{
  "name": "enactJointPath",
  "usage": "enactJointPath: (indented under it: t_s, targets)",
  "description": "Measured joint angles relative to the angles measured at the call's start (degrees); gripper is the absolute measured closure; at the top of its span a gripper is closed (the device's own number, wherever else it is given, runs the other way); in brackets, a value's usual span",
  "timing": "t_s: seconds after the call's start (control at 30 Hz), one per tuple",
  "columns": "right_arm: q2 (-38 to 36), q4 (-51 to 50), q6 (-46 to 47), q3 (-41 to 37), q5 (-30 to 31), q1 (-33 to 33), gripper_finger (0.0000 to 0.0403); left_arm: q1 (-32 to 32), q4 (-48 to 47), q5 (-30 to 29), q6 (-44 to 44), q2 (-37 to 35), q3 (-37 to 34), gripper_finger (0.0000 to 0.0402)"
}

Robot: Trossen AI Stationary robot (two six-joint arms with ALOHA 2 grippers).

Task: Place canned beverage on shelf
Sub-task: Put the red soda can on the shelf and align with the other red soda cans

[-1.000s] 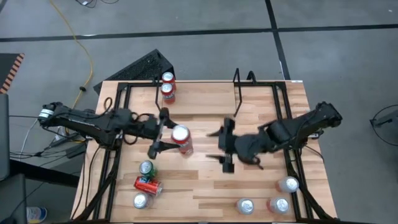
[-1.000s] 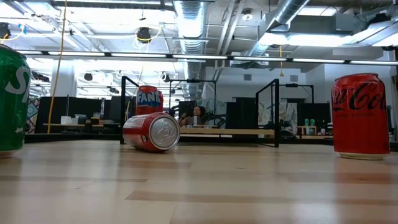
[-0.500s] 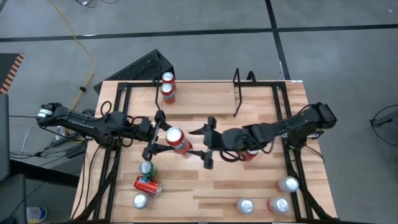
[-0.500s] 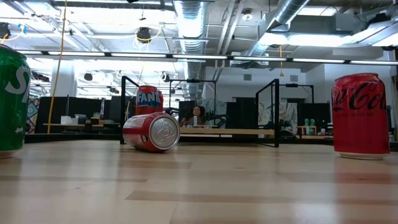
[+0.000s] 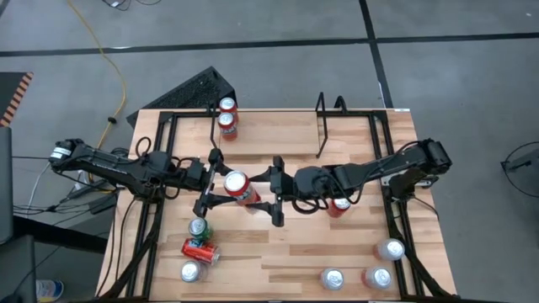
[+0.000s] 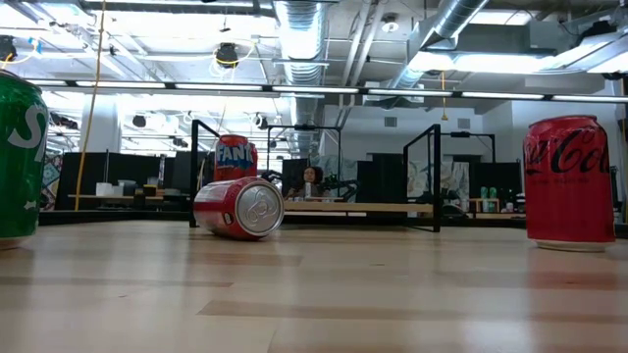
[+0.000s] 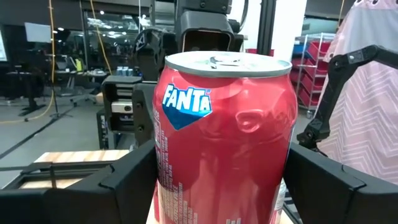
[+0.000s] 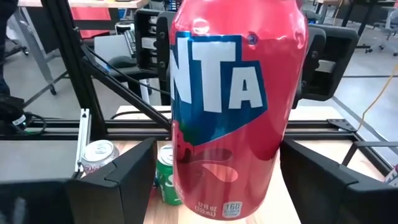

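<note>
High view: the red Fanta can (image 5: 235,187) is held in the air above mid-table between the left gripper (image 5: 210,183) and the right gripper (image 5: 277,190), well short of the shelf (image 5: 329,124) at the far edge. Both grippers' fingers bracket the can's sides, but I cannot tell whether the right one has actually closed on it. It looks light, thin-walled and slick, already dented near the top, so mid-body with modest squeeze seems the best hold.

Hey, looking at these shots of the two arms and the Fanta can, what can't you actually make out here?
- High view: whether the right claw touches the Fanta can; too small.
- Left wrist view: the can's bottom is cut off by the picture edge.
- Low view: neither claw shows.
</note>
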Motion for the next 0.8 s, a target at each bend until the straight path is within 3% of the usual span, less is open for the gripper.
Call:
enactJointPath:
  t_s: [0.5, 0.8]
  targets:
    - [4.3, 6.5, -0.5, 0.0, 0.3, -1.4, 0.0092, 0.0, 1.2, 0.0, 0.3, 0.0, 0.0, 0.0116]
    - [4.4, 6.4, -1.6, 0.0, 3.8, -0.6, 0.0137, 0.0, 1.0, 0.5, 0.5, 0.1, 0.0, 0.0116]
